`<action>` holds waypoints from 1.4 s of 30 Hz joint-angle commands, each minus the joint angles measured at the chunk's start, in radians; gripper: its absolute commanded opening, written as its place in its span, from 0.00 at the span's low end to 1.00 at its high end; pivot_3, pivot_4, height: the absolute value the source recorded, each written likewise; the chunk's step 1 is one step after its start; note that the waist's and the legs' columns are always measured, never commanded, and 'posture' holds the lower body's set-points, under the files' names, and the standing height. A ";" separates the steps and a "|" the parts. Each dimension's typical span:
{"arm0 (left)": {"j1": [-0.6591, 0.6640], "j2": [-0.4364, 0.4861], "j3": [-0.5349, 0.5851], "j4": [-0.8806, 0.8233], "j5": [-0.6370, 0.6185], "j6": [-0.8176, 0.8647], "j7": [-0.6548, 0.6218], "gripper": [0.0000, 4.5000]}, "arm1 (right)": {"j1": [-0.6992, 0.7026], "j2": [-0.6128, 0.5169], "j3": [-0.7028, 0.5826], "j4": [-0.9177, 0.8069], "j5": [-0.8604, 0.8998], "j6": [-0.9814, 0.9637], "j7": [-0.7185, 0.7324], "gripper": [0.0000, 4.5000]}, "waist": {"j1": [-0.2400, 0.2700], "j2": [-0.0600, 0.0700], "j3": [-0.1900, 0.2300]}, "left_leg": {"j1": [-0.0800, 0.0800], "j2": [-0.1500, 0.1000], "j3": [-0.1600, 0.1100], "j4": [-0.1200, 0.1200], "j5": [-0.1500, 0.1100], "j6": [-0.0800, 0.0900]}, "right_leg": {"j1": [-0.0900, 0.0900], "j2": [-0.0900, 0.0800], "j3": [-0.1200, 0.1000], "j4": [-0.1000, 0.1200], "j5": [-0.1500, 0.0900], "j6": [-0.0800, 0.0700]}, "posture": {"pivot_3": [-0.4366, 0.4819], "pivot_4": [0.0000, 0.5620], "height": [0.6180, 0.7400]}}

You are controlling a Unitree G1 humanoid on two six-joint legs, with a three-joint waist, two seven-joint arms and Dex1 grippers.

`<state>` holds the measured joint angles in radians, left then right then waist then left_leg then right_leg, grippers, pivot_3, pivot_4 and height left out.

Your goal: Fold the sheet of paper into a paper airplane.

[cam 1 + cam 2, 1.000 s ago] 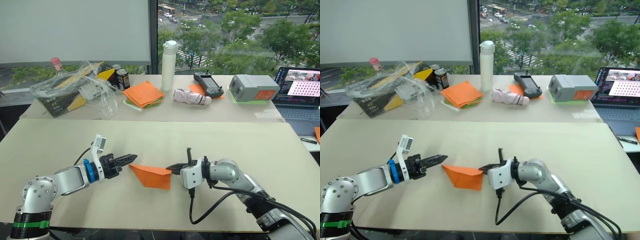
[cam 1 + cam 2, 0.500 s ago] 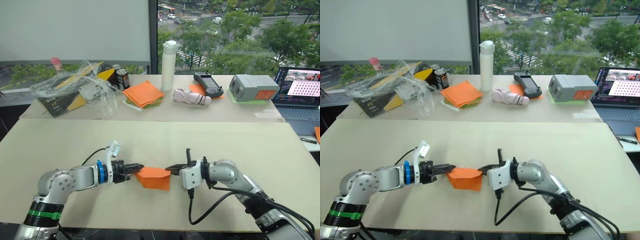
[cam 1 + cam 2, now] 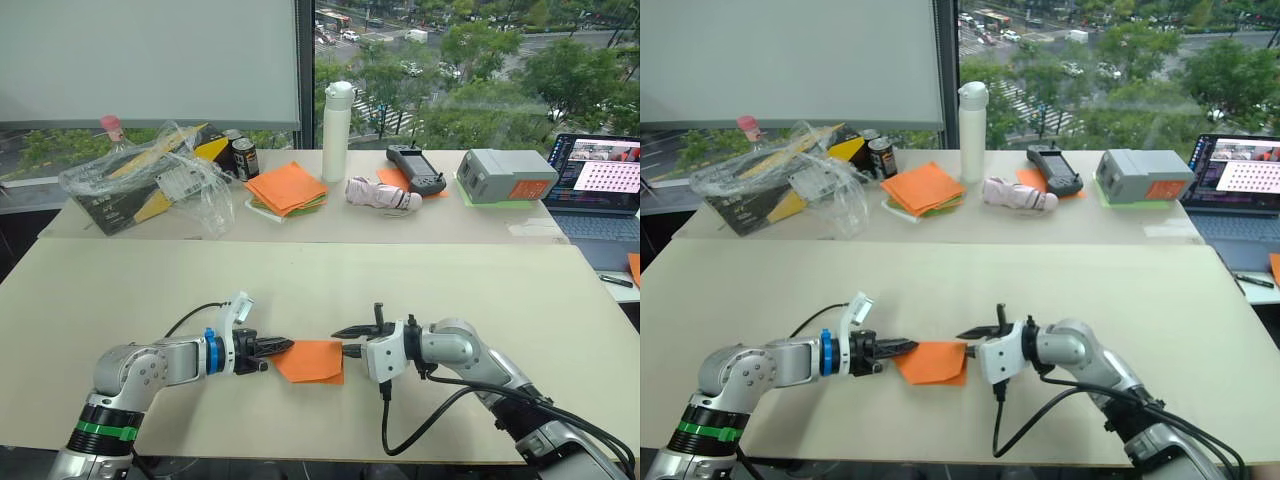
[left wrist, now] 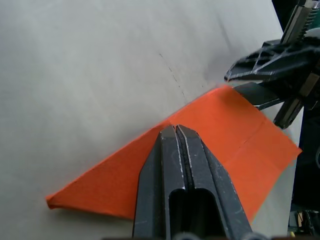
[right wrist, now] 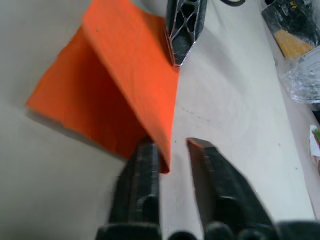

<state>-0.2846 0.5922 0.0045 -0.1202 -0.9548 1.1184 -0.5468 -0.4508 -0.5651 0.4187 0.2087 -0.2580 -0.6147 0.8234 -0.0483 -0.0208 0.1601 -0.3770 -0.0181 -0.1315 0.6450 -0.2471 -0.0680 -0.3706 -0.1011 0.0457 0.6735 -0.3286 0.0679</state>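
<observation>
Paper (image 3: 312,360) is what this job is about, and the orange sheet lies on the near table (image 3: 150,290), right between the two grippers. It is already folded over into a small flat shape with layers and a crease across it. It is not a plane yet: I see no long pointy nose and no wings. So I think the job is partly done, with more folds left to make.

The left gripper (image 3: 284,346) has its two black fingers squeezed together with nothing between them. The tips press down on the left part of the paper, as if rubbing a fold flat. The right gripper (image 3: 340,340) has its fingers spread apart. One finger sits at the right edge of the paper and the other is off to the side. It is touching the edge but not pinching it.

Farther away is a second table (image 3: 300,225) with more things. A see-through plastic bag (image 3: 165,175) lies there with a yellow and black box inside it. A small dark can (image 3: 245,158) stands next to the bag. Near that is a stack of orange and green sheets (image 3: 288,188), then a tall white bottle (image 3: 338,130) with its cap on. I cannot tell what is in the can or the bottle.
</observation>
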 commanded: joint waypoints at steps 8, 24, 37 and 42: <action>0.020 -0.017 0.006 -0.031 0.039 0.025 -0.025 0.00 | 0.057 -0.068 -0.004 -0.079 0.040 -0.025 0.050 0.87 | 0.005 0.000 0.000 | 0.002 0.000 0.000 0.000 -0.001 0.001 | 0.002 0.000 0.000 0.000 0.000 0.000 | 0.48 0.27 1.00; 0.014 -0.035 0.019 -0.026 0.063 0.045 -0.039 0.00 | 0.121 -0.073 -0.010 -0.191 0.117 -0.041 0.051 0.87 | 0.004 0.000 0.000 | 0.002 0.000 0.000 0.000 -0.003 0.006 | 0.003 0.000 0.000 -0.001 0.000 0.000 | 0.48 0.27 1.00; 0.031 -0.033 0.037 -0.038 0.064 0.057 -0.037 0.00 | 0.104 -0.070 -0.024 -0.203 0.163 -0.022 0.073 0.87 | 0.004 0.000 0.000 | 0.002 0.000 0.000 0.000 -0.003 0.006 | 0.002 0.000 0.000 -0.001 0.000 0.000 | 0.48 0.27 1.00; 0.033 -0.034 0.039 -0.039 0.063 0.059 -0.038 0.00 | 0.098 -0.064 -0.032 -0.209 0.176 -0.006 0.078 0.87 | 0.004 0.000 0.000 | 0.002 0.000 0.000 0.000 -0.003 0.006 | 0.002 0.000 0.000 0.000 0.000 0.000 | 0.48 0.27 1.00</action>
<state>-0.2639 0.5566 0.0352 -0.1438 -0.9024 1.1630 -0.5860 -0.3393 -0.6352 0.4125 0.0358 -0.1150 -0.6288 0.9041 -0.0447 -0.0210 0.1597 -0.3746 -0.0181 -0.1317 0.6450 -0.2506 -0.0620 -0.3681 -0.1012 0.0457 0.6730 -0.3286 0.0679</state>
